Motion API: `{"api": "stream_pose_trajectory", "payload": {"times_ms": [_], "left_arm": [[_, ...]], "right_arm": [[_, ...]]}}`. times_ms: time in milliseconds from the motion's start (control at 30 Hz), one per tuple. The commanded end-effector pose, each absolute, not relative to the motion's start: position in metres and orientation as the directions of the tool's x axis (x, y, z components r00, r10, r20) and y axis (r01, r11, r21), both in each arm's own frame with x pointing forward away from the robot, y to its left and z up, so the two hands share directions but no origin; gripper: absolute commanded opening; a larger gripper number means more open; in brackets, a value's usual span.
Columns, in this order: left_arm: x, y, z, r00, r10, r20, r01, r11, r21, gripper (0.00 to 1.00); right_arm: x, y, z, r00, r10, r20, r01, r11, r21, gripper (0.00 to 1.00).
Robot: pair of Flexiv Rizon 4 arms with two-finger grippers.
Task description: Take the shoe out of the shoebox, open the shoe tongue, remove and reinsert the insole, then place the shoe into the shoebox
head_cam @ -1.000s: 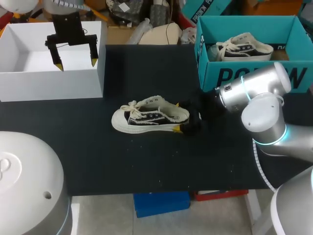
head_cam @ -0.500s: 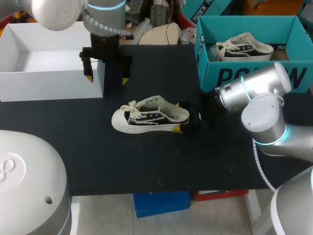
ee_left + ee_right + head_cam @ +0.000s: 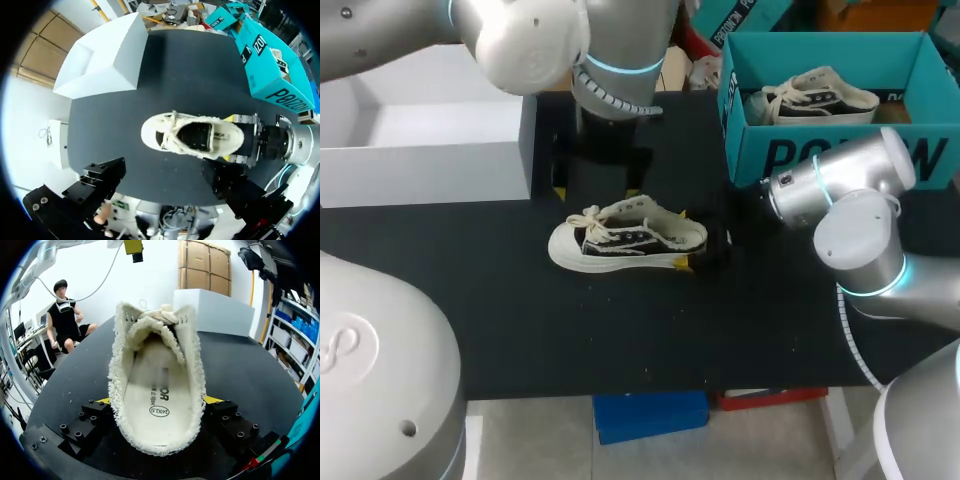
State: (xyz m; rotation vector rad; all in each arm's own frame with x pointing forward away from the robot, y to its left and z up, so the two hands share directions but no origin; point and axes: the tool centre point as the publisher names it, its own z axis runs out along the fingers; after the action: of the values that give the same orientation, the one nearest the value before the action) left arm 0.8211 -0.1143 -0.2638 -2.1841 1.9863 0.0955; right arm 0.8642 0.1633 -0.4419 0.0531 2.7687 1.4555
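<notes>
Shoe [image 3: 625, 238] flat on the black table [image 3: 520, 320], not moved, heel squeezed between the right gripper's [image 3: 685, 238] two fingers. Left gripper [image 3: 595, 190] away from the white box [image 3: 430, 150] since a moment ago, now over the table, shoe straight ahead of its fingers, spread wide, holding nothing. Teal shoebox [image 3: 820, 150] well apart.

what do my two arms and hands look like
Left arm and right arm: rounded silver-grey shells with glowing cyan rings at joints; a ribbed pale cable runs along the right. Left hand and right hand: black bolted blocks, yellow-tipped fingers.
</notes>
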Motion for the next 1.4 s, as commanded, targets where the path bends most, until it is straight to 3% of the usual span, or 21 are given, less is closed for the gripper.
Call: {"api": "stream_pose_trajectory", "payload": {"times_ms": [33,300,867,1333,1400], "left_arm": [[0.835,-0.143,-0.284,0.073,-0.973,-0.221,-0.997,-0.064,-0.050,1.00],[0.841,-0.167,-0.310,-0.024,-0.954,-0.298,-0.999,0.031,-0.020,1.00],[0.854,-0.180,-0.372,-0.082,-0.890,-0.448,-0.997,0.071,0.041,1.00],[0.855,-0.160,-0.378,-0.125,-0.860,-0.495,-0.992,0.120,0.042,0.99],[0.856,-0.157,-0.378,-0.125,-0.859,-0.496,-0.992,0.120,0.042,0.62]], "right_arm": [[0.863,0.167,-0.452,-0.999,0.039,0.005,0.026,0.569,0.822,0.00],[0.863,0.167,-0.452,-0.999,0.039,0.005,0.026,0.569,0.822,0.00],[0.863,0.167,-0.452,-0.999,0.039,0.005,0.026,0.569,0.822,0.00],[0.863,0.167,-0.452,-0.999,0.039,0.005,0.026,0.569,0.822,0.00],[0.863,0.167,-0.452,-0.999,0.039,0.005,0.026,0.569,0.822,0.00]]}}
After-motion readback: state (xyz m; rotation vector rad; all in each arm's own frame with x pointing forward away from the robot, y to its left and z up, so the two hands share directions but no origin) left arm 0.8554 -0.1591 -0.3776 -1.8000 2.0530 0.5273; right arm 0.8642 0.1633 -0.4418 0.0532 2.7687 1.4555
